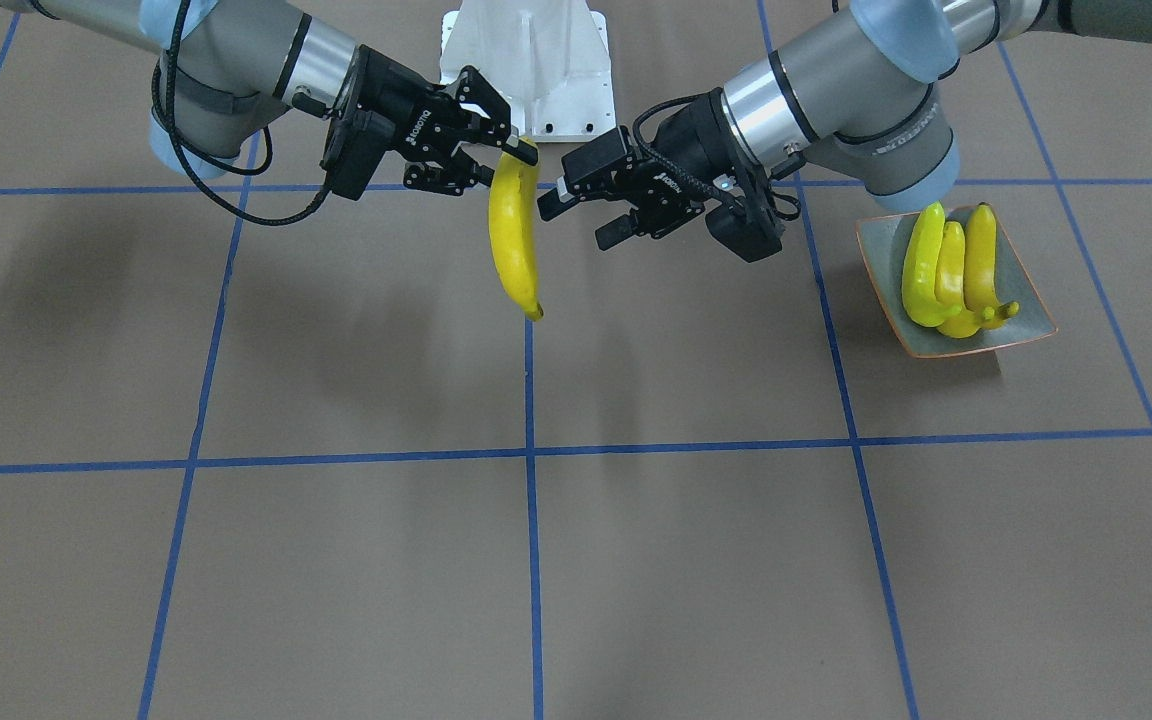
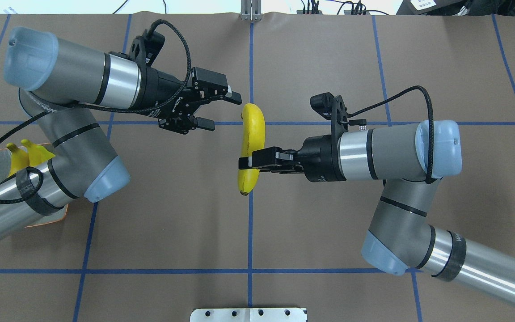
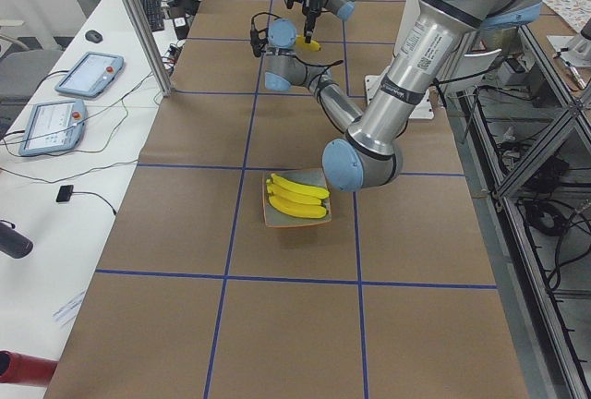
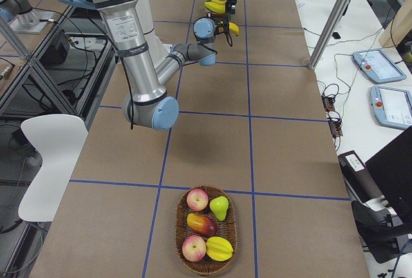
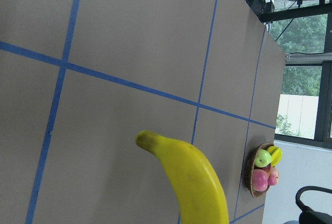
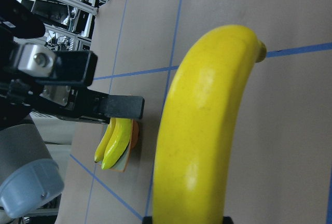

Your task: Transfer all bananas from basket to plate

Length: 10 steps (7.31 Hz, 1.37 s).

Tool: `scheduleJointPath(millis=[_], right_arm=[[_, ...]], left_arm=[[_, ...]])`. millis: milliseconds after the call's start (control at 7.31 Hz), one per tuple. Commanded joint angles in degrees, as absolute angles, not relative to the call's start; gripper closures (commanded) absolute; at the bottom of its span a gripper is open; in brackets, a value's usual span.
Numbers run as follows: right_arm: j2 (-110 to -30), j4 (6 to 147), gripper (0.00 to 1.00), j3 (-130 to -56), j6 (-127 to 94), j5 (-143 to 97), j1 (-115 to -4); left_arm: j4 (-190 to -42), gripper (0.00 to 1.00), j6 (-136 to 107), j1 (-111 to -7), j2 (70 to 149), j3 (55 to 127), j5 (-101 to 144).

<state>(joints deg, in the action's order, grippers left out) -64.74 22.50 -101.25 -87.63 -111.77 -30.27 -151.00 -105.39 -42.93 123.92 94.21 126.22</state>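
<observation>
The right claw [image 2: 249, 162] is clenched on 1 bright yellow, curved banana [image 2: 252, 134], up in the air and well apart from the square grey-green plate [image 1: 881, 250]. The left claw [image 2: 221, 111] is released, just beside the banana on the plate's side. 3 bananas [image 1: 951, 270] lie on the plate. This looks like a pass: next the left claw must grab the banana.

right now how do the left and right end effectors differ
The right end effector is shut on the banana; the left end effector is open, holding nothing. The right grips near one end of the banana; the left sits beside the banana. Both hover, pointing toward each other.
</observation>
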Motion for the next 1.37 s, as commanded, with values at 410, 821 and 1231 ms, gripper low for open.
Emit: scheduleJointPath(millis=[410,821,1231], right_arm=[[-63.72,21.09,1.00,-100.99,-87.89,-109.51,-28.74],[-63.37,21.09,1.00,-100.90,-87.89,-109.51,-28.74],[-63.28,21.09,1.00,-100.99,-87.89,-109.51,-28.65]], left_arm=[[-152.14,0.01,-106.88,-40.18,124.19,94.13,124.37],[-152.14,0.01,-106.96,-39.55,124.71,94.22,124.19],[-152.14,0.13,-106.88,-39.20,124.89,94.13,124.19]])
